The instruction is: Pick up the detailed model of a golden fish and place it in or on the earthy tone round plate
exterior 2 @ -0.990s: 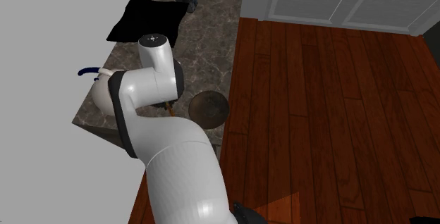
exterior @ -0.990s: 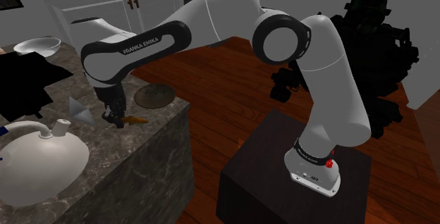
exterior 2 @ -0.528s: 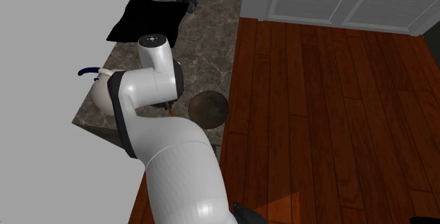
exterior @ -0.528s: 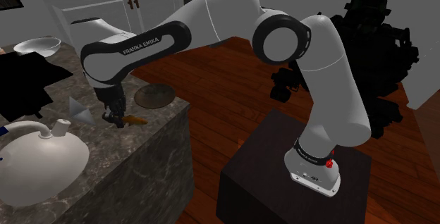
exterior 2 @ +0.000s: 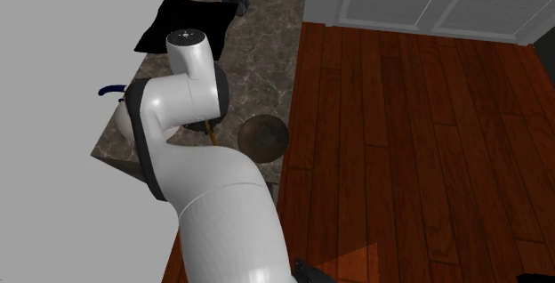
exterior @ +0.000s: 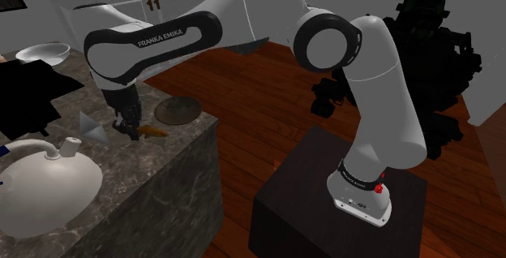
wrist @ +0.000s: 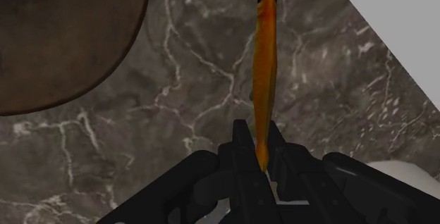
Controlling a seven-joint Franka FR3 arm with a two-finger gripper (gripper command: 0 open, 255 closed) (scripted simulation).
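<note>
Grasps the fish [wrist: 264, 67] by its tail end with the end effector [wrist: 258, 158], clenching both fingers [wrist: 240, 148] against the thin orange body. Points the head straight out beyond the fingertips, over the dark veined bench [wrist: 176, 110]. Cannot tell whether touching the stone or hanging just above it. Catches the plate [wrist: 63, 39], brown and round, off to one side of the fish and apart from it.

From the shoulder view, hangs the end effector [exterior: 128, 125] down from the white arm [exterior: 243, 17] over the bench [exterior: 162, 175], with the fish [exterior: 154, 131] jutting toward 3 o'clock. Puts the plate [exterior: 178, 110] at 2 o'clock of the fish, near but not touching, close to the bench's edge. Places a small grey pyramid [exterior: 91, 126] just at 9 o'clock of the end effector, a white vessel [exterior: 45, 179] at 8 o'clock, a black cloth [exterior: 24, 94] at 10 o'clock and a white bowl [exterior: 42, 52] well off at 11 o'clock. Sets the dark stand [exterior: 300, 208] far at 4 o'clock, down on the wooden floor [exterior: 259, 110].

From the second exterior view, hides most of the grasp behind the arm [exterior 2: 213, 201]; leaves a sliver of fish [exterior 2: 212, 131] at 9 o'clock of the plate [exterior 2: 263, 137], near its rim.
</note>
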